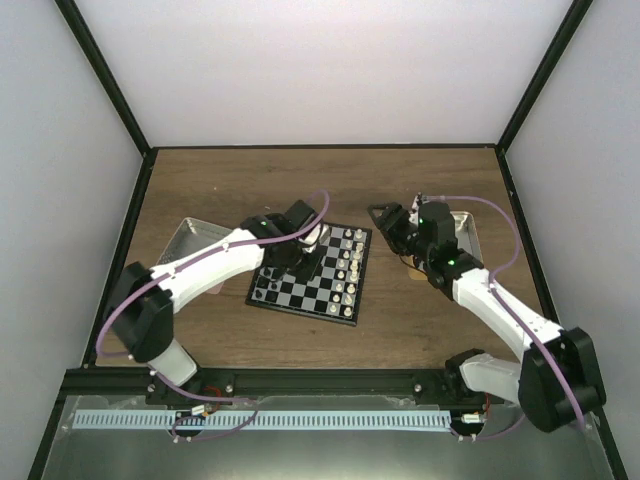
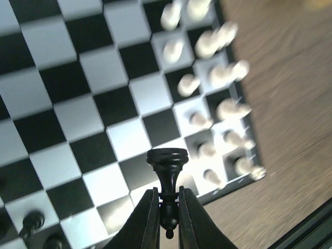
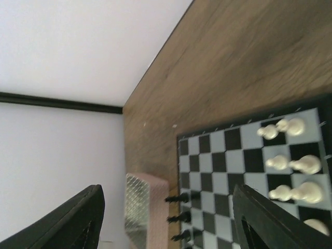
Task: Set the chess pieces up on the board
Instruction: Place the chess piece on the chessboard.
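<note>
Your left gripper (image 2: 166,210) is clamped on 1 black chess piece (image 2: 167,162) over the board (image 2: 78,104), its fingers hiding part of it (white pieces (image 2: 218,75) at the right edge are blurred). Your right gripper (image 3: 167,197) hangs spread apart, right of the board.

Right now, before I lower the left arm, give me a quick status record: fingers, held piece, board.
left fingers: shut on a black piece, above the board
held piece: wide end pointing away from the fingers
right fingers: open, empty, beside the board
white pieces: standing in two rows along one board edge
other black pieces: a few, at the opposite edge
</note>
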`<move>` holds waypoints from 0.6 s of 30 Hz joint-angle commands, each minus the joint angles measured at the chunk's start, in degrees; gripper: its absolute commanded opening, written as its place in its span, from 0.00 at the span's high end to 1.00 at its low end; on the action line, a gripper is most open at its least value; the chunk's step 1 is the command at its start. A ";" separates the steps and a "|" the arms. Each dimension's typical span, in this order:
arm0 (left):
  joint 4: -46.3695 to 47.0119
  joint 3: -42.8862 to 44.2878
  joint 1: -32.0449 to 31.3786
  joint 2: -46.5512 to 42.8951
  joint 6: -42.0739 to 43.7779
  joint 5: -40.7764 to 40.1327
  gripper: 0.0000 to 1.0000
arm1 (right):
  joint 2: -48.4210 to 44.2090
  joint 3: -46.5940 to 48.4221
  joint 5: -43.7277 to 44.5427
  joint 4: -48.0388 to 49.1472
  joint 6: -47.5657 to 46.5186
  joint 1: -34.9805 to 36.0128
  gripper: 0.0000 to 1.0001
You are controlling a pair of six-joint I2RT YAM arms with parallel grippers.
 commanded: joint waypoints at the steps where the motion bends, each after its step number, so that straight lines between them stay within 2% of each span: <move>1: -16.27 4.69 0.13 6.80 6.06 -0.80 0.95 | -6.15 -1.43 14.16 -9.70 -8.30 -0.33 0.31; 4: -21.64 9.48 0.03 12.52 8.05 -5.16 0.96 | -10.02 -2.24 18.88 -11.52 -9.93 -0.36 0.29; 8: -24.50 12.66 -0.15 16.85 9.49 -5.43 0.96 | -13.30 -3.26 23.13 -12.78 -10.65 -0.33 0.29; 12: -26.56 15.73 -0.15 18.97 9.64 -5.04 0.95 | -14.17 -3.36 24.02 -12.83 -11.56 -0.38 0.29; 14: -26.97 15.69 -0.17 19.73 10.22 -5.28 0.91 | -13.60 -3.22 23.79 -12.81 -11.80 -0.41 0.29; 18: -27.13 15.42 -0.25 20.65 10.31 -6.88 0.91 | -12.92 -3.33 23.08 -12.25 -11.61 -0.44 0.29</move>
